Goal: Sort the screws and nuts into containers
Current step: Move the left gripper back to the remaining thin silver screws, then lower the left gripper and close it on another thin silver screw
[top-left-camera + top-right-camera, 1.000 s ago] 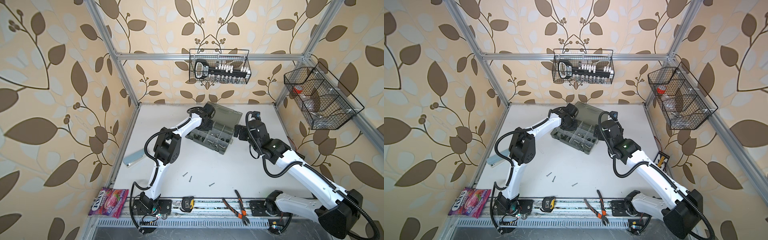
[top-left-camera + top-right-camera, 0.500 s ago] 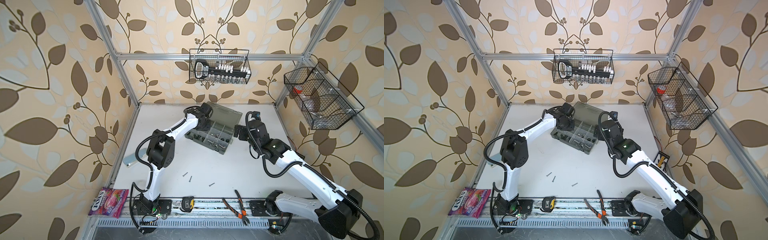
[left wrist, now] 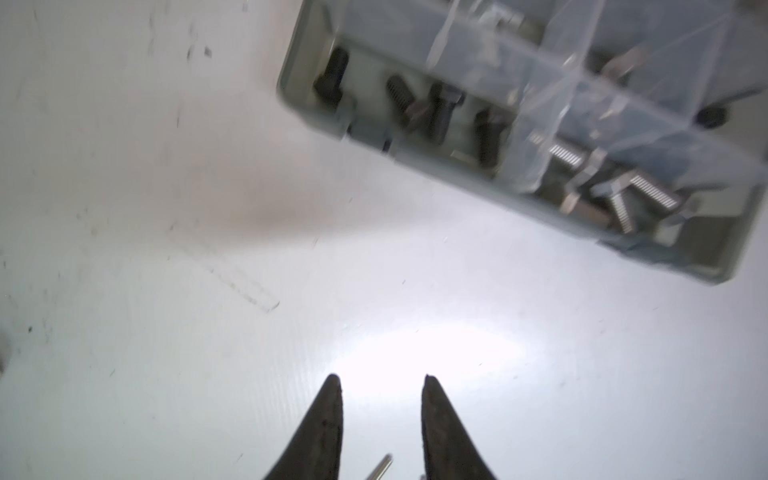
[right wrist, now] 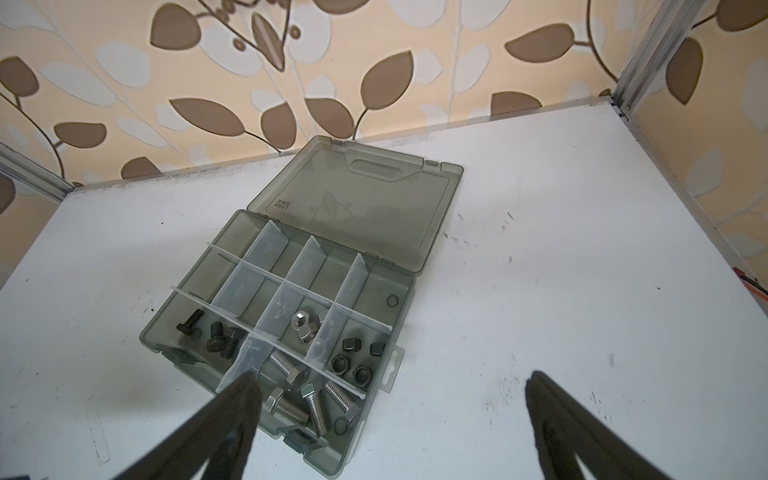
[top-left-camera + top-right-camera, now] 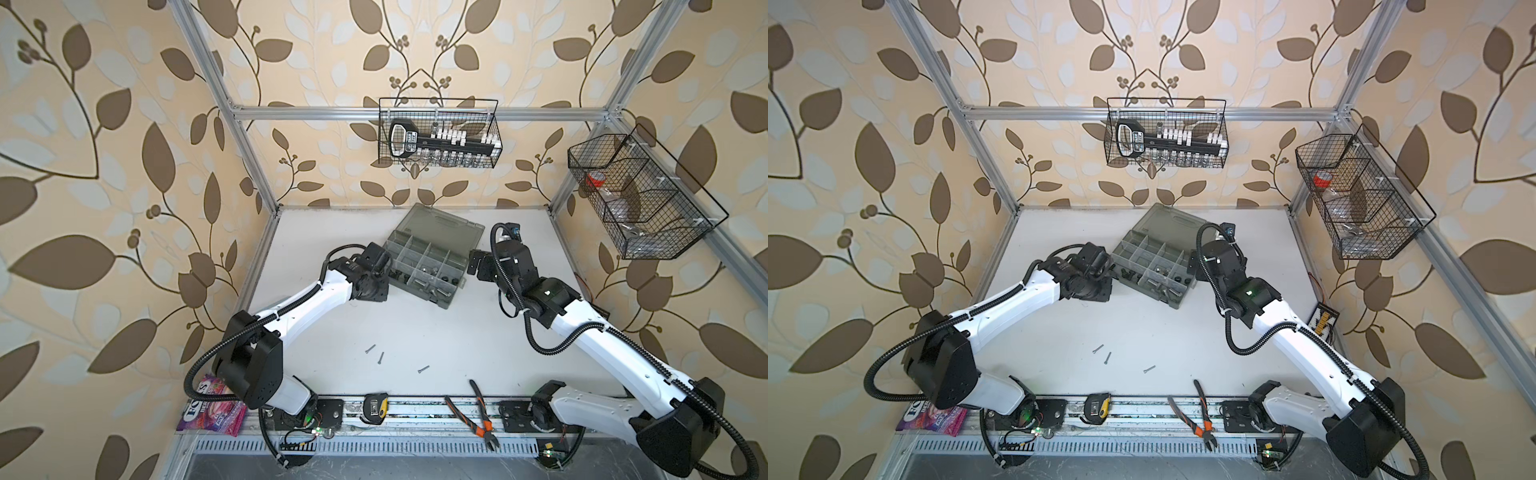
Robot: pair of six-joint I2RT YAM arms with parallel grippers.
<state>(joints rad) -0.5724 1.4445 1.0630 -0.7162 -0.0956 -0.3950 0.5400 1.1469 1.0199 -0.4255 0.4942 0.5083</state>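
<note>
Three screws on scuffed white table, leaf-papered walls; left tool, right tool spread.

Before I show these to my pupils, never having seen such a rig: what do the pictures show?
A left arm and a right arm, both white, work at a white table; each ends in a two-fingered gripper. Two pictures look down from overhead cameras side by side; two come from a camera on each wrist. On the table lies an open grey organiser box with black bolts, silver bolts, silver nuts and black nuts in separate compartments. Three thin screws lie loose nearer the front; pliers and a tape measure lie along the front edge. The left gripper and the right gripper are open, holding nothing.
</note>
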